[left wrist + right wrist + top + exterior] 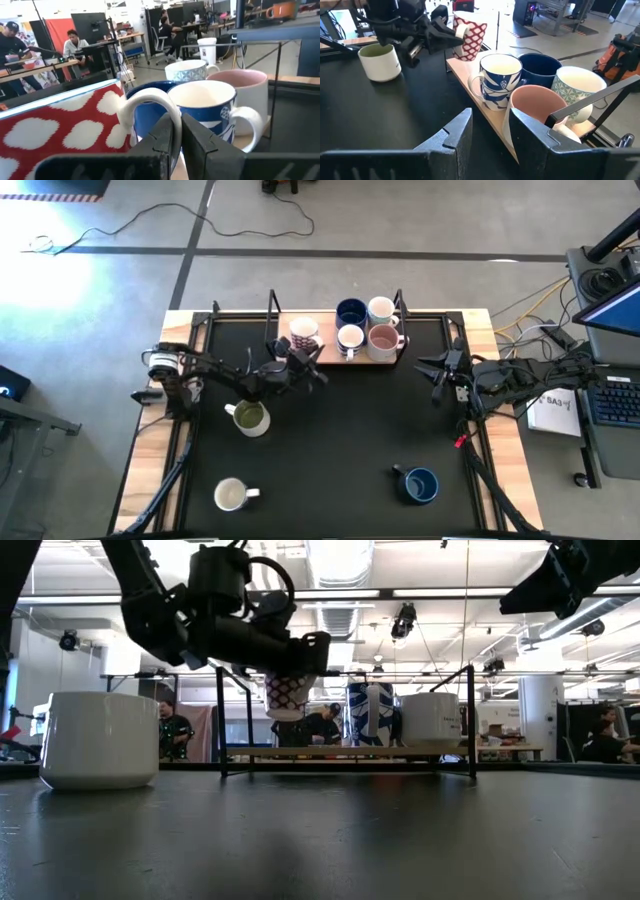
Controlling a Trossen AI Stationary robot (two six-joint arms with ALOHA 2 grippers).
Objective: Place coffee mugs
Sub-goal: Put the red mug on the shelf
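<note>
High cam overhead; low cam table-level; both wrist cams close, share mugs.

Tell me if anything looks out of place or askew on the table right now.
Only the red-and-white mug stands out: the left gripper holds it by its handle, tilted and lifted above the wooden tray at the end away from the four upright mugs. The green-lined mug, white mug and blue mug stand upright on the mat; no spills show.
</note>
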